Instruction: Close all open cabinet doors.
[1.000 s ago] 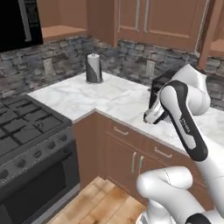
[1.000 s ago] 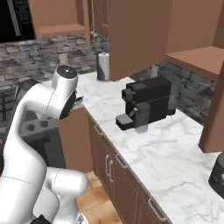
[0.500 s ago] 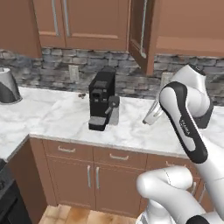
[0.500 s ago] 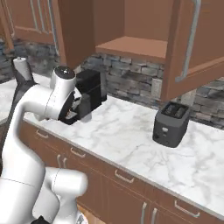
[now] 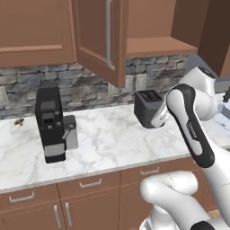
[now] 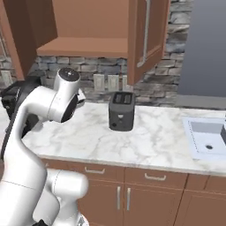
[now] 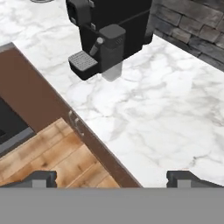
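White arm folded over marble counter (image 5: 112, 139), two-finger gripper (image 7: 111, 177) jaws spread wide, empty, reddish-brown wooden cabinet door (image 5: 96, 38) ajar, top cropped.

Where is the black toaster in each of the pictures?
Left base view: toaster right of middle on the marble counter, beside the arm.
Right base view: toaster in the middle.
Hand view: I can't find it.
Shared landmark: the open cabinet door hangs above it.

White marble counter (image 5: 112, 143) with black coffee machine (image 5: 50, 123) and dark toaster (image 5: 148, 108), well apart.
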